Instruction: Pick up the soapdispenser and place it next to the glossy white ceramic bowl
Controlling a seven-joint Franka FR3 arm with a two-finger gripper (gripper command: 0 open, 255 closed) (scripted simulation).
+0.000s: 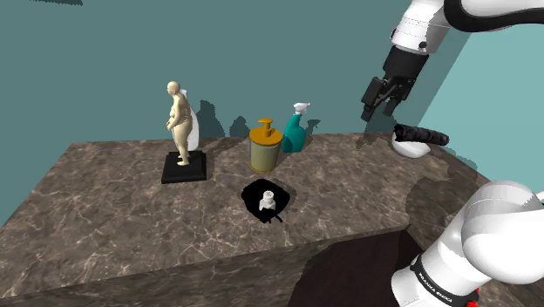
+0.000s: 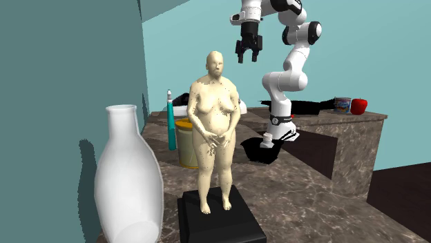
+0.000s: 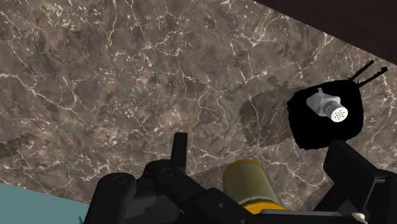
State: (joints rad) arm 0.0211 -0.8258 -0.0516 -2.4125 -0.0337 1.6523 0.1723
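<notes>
Hovering high over counter [image 1: 113,209], pincer [image 1: 377,113] spread apart, pointing down.

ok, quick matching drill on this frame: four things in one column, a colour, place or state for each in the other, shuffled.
Things:
1. statue
2. soap dispenser
3. spray bottle
4. gripper

Descriptions:
A. teal body
B. open, up in the air
C. stands on a black base
D. orange pump top

Pairs: 1-C, 2-D, 3-A, 4-B
</notes>
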